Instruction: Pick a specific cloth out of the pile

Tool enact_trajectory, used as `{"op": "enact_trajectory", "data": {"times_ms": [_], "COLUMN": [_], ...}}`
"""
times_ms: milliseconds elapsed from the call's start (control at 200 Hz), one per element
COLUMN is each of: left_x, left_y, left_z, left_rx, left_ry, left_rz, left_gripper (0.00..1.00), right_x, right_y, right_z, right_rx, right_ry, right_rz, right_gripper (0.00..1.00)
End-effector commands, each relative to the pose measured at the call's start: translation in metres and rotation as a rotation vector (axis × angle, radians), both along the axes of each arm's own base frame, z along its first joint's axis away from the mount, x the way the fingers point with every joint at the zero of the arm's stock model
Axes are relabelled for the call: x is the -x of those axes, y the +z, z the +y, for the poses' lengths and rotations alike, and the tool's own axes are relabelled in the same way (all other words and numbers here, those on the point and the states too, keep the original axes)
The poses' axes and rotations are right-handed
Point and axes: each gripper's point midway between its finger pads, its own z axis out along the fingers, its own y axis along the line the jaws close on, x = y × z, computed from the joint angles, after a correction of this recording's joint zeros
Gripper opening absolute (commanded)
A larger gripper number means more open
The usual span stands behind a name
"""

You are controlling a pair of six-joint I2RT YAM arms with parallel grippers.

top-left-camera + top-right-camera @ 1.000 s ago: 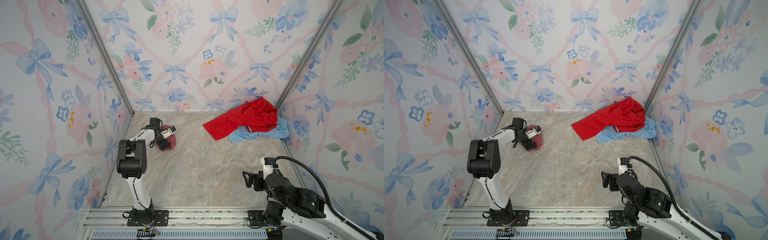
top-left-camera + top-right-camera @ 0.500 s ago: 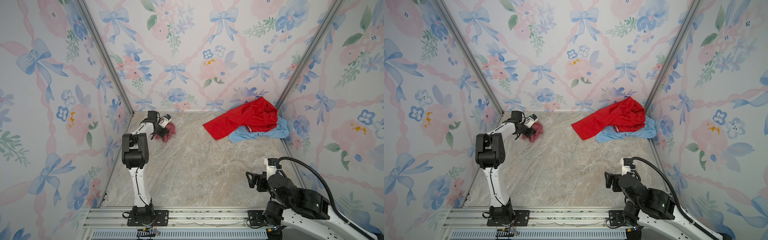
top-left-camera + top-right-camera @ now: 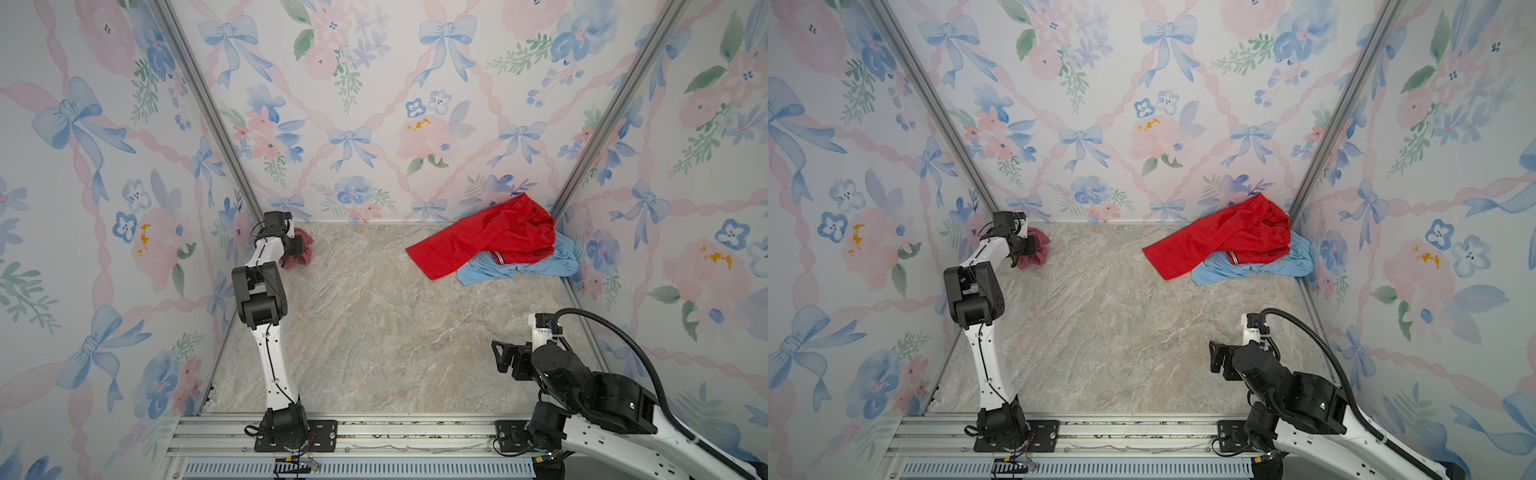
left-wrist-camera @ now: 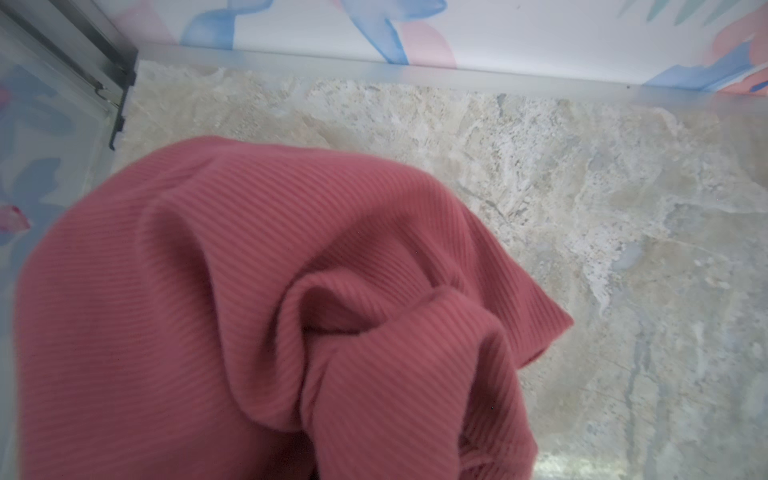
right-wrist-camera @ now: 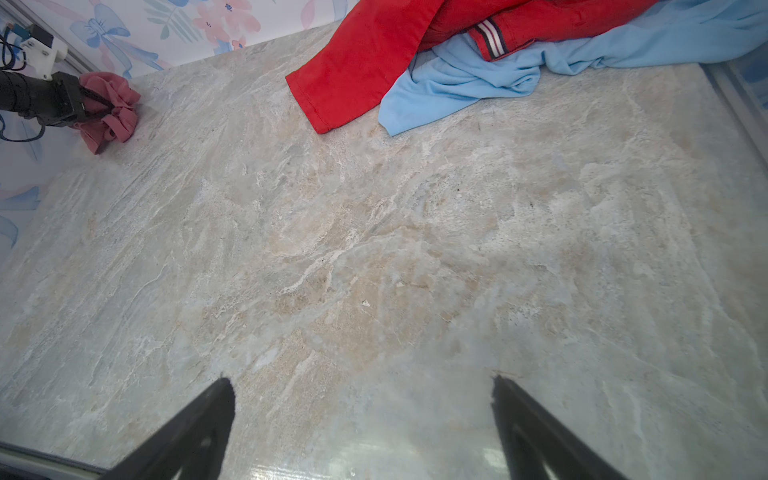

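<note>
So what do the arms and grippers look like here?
Both arms are white tubular links joined by bulky black housings. The left arm has a thin black wire along its link; the right arm carries a thick black corrugated hose. The right gripper has black tapering fingers; the left gripper is black too.

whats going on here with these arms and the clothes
The left pincer is shut on the dusty rose cloth in the far left corner. The pile, a bright red garment over a light blue garment, lies in the far right corner. The right pincer hangs open near the front.
</note>
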Motion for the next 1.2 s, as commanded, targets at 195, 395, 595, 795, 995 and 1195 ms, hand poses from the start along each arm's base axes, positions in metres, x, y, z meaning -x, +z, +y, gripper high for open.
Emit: {"op": "enact_trajectory", "data": {"times_ms": [195, 395, 595, 795, 995, 1195], "left_x": [0.000, 0.000, 0.003, 0.014, 0.057, 0.160], "left_y": [-0.015, 0.032, 0.060, 0.088, 0.128, 0.152], "left_z": [-0.015, 0.003, -0.002, -0.011, -0.023, -0.038], "left_rx": [0.063, 0.011, 0.072, 0.092, 0.125, 0.063], "left_ry": [0.026, 0.077, 0.057, 0.042, 0.091, 0.202], "left_rz": [0.038, -0.033, -0.081, -0.117, -0.212, -0.406], "left_gripper": [0.67, 0.98, 0.98, 0.98, 0.98, 0.98], "right_x": [-0.011, -0.014, -0.015, -0.015, -0.034, -0.070], "right_y": [0.018, 0.017, 0.004, 0.007, 0.017, 0.021], "right_z": [0.019, 0.026, 0.037, 0.033, 0.046, 0.080], "right_rx": [0.001, 0.012, -0.001, 0.010, 0.043, 0.013], "right_ry": [0.018, 0.033, 0.057, 0.062, 0.098, 0.219], "right_rz": [-0.021, -0.022, -0.007, -0.030, -0.101, -0.020], "right_gripper": [0.98, 0.98, 0.98, 0.98, 0.97, 0.97]}}
